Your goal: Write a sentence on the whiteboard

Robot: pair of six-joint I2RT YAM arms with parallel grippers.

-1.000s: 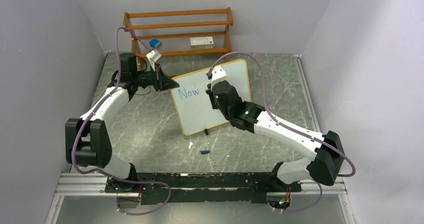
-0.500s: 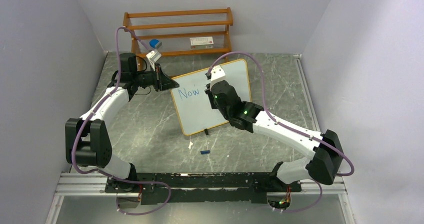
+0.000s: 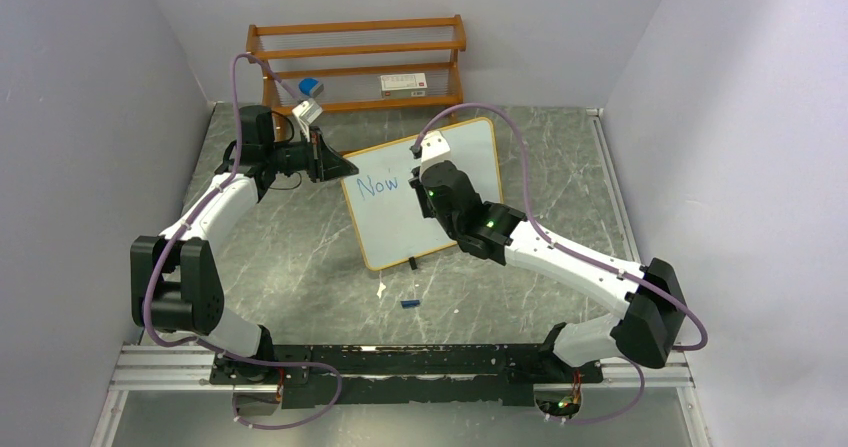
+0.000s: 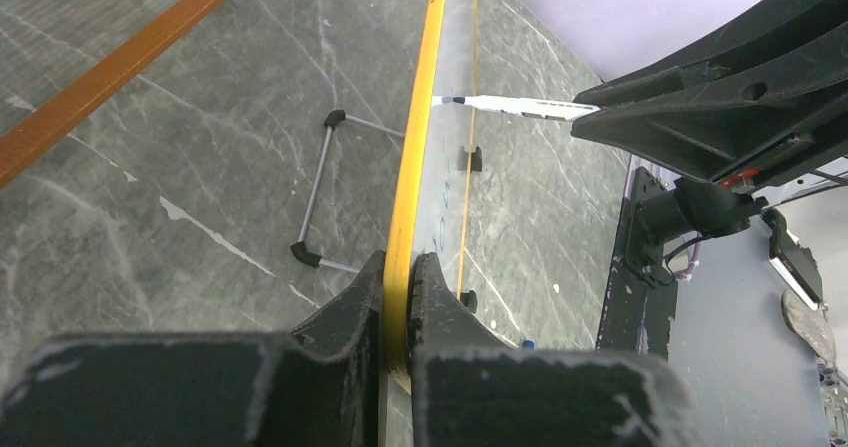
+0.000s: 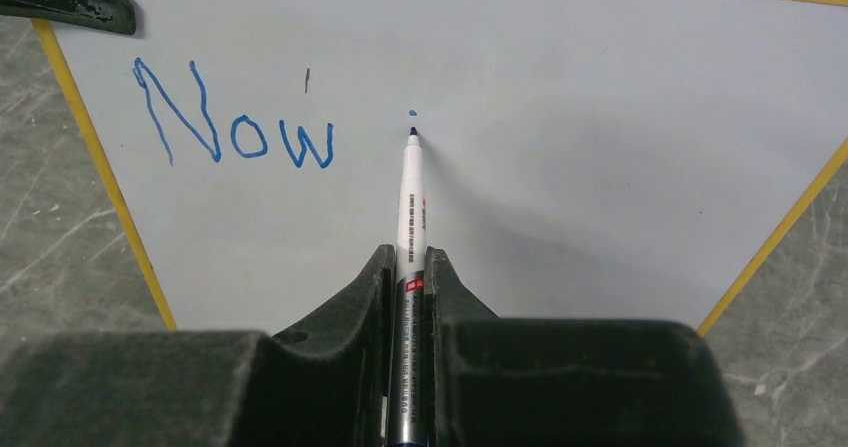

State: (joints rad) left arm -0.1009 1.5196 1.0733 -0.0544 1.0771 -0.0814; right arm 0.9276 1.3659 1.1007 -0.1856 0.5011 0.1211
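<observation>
Left gripper [image 4: 400,267] was closed on the whiteboard [image 3: 400,222], at its left frame edge. Right gripper [image 5: 408,257] clamped tight round marker [image 5: 410,197], tip at the whiteboard's face just under a dot [image 5: 412,113]. The sentence [image 5: 240,132], just "Now", sat upper left on the whiteboard. Risk: heavy pressure might shove the whiteboard, skewing strokes.

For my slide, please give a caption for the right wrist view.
Right gripper holds a marker, tip at the whiteboard beside blue "Now".

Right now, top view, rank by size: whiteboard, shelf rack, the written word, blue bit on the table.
Shelf rack and whiteboard look alike, unranked.
Then the word "Now".
Then the blue bit.
</observation>
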